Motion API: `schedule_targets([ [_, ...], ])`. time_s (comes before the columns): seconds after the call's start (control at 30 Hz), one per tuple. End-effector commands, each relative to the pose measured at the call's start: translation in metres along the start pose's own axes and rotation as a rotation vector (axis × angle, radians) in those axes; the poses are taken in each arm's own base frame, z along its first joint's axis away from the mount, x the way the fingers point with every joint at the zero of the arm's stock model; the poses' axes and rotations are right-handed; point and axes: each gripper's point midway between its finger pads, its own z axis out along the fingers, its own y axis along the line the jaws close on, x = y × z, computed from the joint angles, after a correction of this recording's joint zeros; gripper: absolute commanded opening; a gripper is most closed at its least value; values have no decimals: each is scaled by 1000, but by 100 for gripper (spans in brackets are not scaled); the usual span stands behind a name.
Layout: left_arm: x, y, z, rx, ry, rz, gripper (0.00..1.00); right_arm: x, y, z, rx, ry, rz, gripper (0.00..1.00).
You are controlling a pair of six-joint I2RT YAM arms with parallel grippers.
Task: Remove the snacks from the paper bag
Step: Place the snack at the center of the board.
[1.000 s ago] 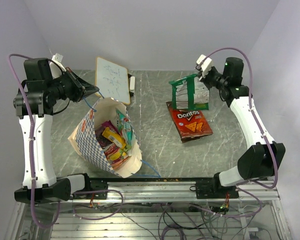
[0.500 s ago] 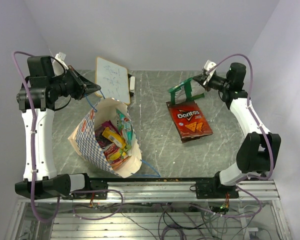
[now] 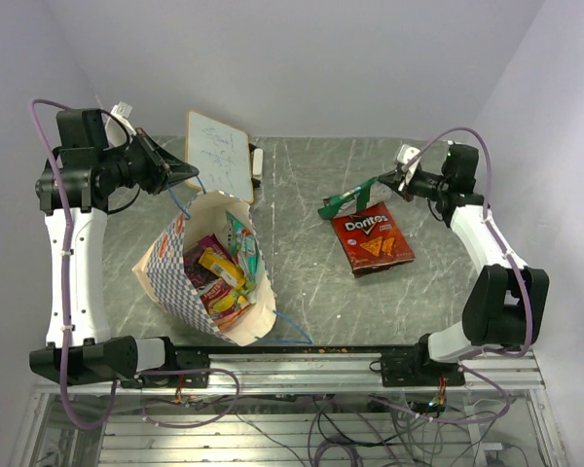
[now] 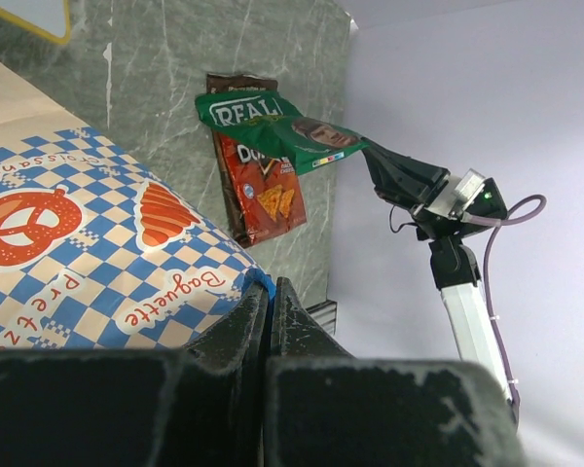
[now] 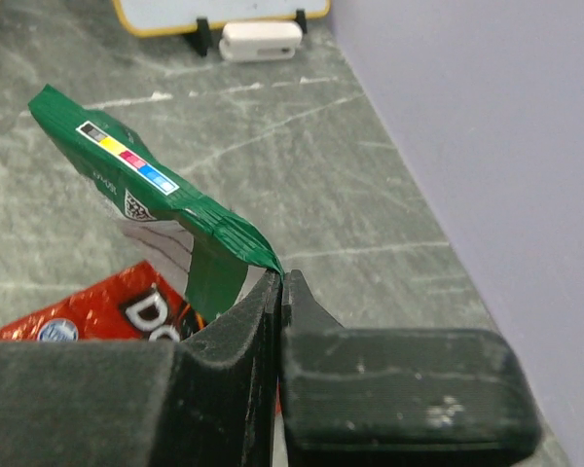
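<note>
The checkered paper bag (image 3: 190, 282) stands upright at the left of the table, mouth up, with several snack packets (image 3: 221, 272) inside. My left gripper (image 3: 187, 175) is shut on the bag's blue cord handle (image 4: 263, 287) above its far rim. My right gripper (image 3: 389, 181) is shut on a corner of a green snack packet (image 3: 346, 198) and holds it in the air over the far end of a red Doritos packet (image 3: 372, 240) lying flat on the table. The green packet also shows in the right wrist view (image 5: 136, 175) and the left wrist view (image 4: 273, 126).
A white board with scribbles (image 3: 219, 156) stands at the back of the table, a small white block (image 5: 261, 41) beside it. The grey marble table (image 3: 302, 263) ends at a metal rail at the front. Purple walls close the right side.
My right gripper has lowered and swung the green packet from hanging upright to edge-on, nearer the table over the Doritos packet. My left arm has shifted slightly, still holding the bag's handle.
</note>
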Motion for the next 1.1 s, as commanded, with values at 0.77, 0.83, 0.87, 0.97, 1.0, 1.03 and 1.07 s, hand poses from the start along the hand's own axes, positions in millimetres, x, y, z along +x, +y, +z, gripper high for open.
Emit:
schedule_targets([
  [0.77, 14, -8, -9, 66, 2, 26, 7, 113, 129, -76, -7, 504, -80, 14],
  [0.83, 17, -6, -9, 68, 6, 17, 7, 111, 126, -78, 20, 523, -81, 19],
  [0.87, 18, -6, -10, 70, 7, 11, 7, 108, 124, -80, 33, 531, -83, 22],
  [0.97, 23, -6, -12, 72, 8, 2, 7, 89, 109, -77, 115, 531, -37, 28],
  [1.0, 24, -6, -12, 75, 13, -1, 7, 80, 105, -76, 136, 519, 4, 29],
  [1.03, 27, -5, -12, 76, 19, -7, 7, 71, 107, -73, 133, 498, 40, 32],
  [1.07, 29, -4, -12, 76, 26, -12, 7, 60, 113, -68, 107, 466, 67, 35],
])
